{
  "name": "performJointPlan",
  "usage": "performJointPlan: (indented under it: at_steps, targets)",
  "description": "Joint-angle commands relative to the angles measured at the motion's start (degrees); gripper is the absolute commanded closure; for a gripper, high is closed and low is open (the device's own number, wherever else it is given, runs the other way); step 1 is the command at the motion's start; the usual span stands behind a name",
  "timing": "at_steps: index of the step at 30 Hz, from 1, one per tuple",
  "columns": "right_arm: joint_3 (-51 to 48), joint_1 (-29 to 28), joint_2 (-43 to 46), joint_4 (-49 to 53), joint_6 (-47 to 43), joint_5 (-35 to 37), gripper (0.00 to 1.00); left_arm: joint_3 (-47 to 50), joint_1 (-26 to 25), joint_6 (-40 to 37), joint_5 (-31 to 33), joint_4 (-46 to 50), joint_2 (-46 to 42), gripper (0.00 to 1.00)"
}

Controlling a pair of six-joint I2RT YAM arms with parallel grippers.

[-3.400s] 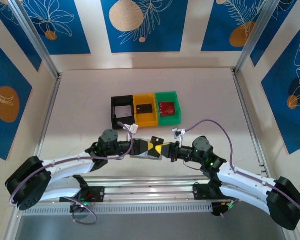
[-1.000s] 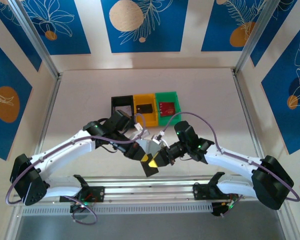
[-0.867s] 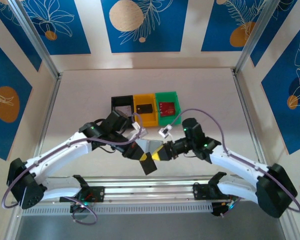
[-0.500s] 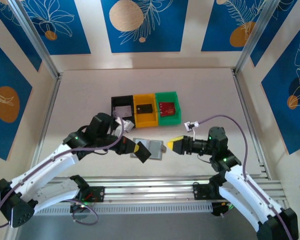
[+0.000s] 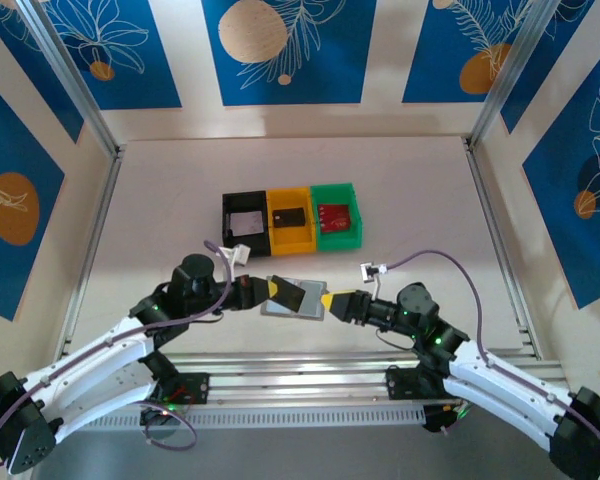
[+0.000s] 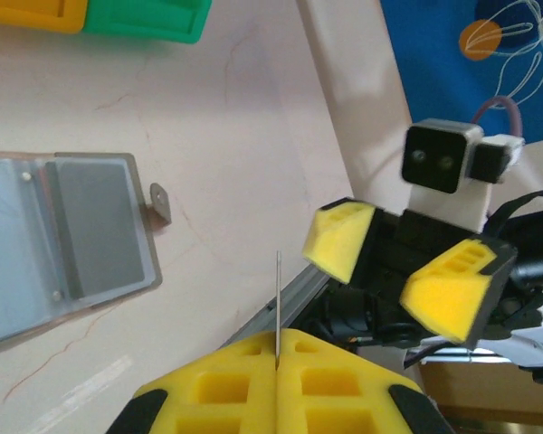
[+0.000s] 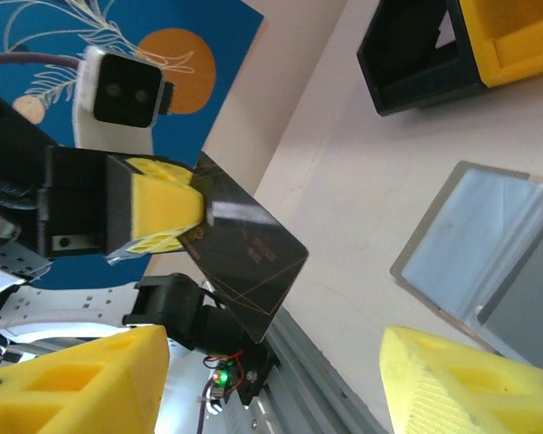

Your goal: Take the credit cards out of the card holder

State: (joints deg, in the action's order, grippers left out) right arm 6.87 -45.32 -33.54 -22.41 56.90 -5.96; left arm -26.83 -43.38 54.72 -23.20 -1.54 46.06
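Note:
The grey card holder (image 5: pixel 296 310) lies open and flat on the table near the front rail, its pale inner panels (image 6: pixel 63 244) facing up. My left gripper (image 5: pixel 278 290) is shut on a black credit card (image 5: pixel 303 294) and holds it well above the holder. The left wrist view shows that card edge-on (image 6: pixel 278 303) between the shut yellow fingers (image 6: pixel 278 342). In the right wrist view the card's black face (image 7: pixel 249 249) shows gold lines. My right gripper (image 5: pixel 329 300) is open, facing the card from the right, with nothing between its fingers (image 7: pixel 276 366). The holder (image 7: pixel 489 262) lies beyond it.
Three small bins stand in a row behind the holder: black (image 5: pixel 245 222) with a white card, yellow (image 5: pixel 291 218) with a dark card, green (image 5: pixel 337 214) with a red card. The metal front rail (image 5: pixel 300 380) runs close under both grippers.
One second ago both grippers met at the black card in the air. The right gripper opened and drew back, the holder still lies on the table, and the left gripper holds the black card.

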Motion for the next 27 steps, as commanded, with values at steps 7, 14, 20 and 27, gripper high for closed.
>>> performJointPlan:
  at_steps: [7,14,20,27]
  targets:
    - [3.3,-4.3,-11.8,-11.7,0.1,6.0,0.45,3.9,-3.3,5.6,4.5,-14.1,0.7,1.0]
    - [4.4,-5.6,-13.2,-13.8,-1.9,6.4,0.5,4.7,-4.6,5.8,5.1,-15.3,1.2,1.0]
    - [4.5,-6.0,-13.5,-14.5,-2.5,6.1,0.54,5.1,-5.0,6.3,4.8,-16.9,1.4,1.0]
    - [5.7,-6.3,-14.0,-14.7,-4.2,3.9,0.64,5.6,-5.4,6.5,4.3,-18.8,1.5,1.0]
